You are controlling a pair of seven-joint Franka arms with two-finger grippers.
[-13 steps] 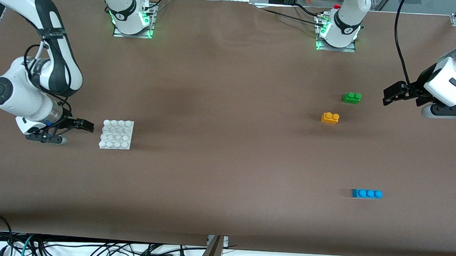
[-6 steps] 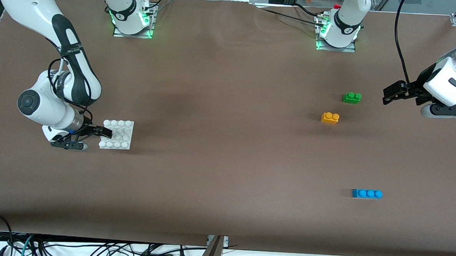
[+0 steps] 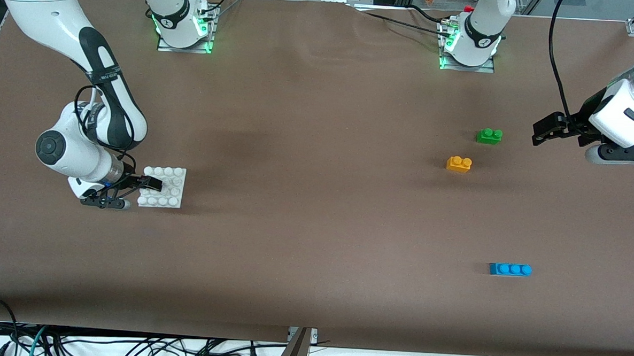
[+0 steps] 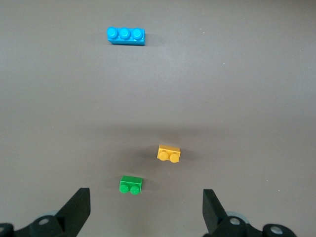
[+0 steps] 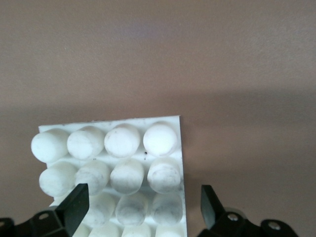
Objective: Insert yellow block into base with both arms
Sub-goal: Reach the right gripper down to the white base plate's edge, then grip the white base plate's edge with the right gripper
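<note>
The small orange-yellow plastic brick [image 3: 459,164] lies untouched. We see the right gripper [image 3: 152,184] spread over the white studded plate's [image 3: 169,193] edge; the left gripper [image 3: 545,130] waits open above the table.

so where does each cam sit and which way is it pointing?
Front: high across the table, facing both bases; shows right gripper over the flat white studded plastic base, left gripper.
Left wrist: looks down between open fingers at small orange-yellow plastic brick.
Right wrist: open fingers straddling the base.
Front and left wrist share the yellow brick.
</note>
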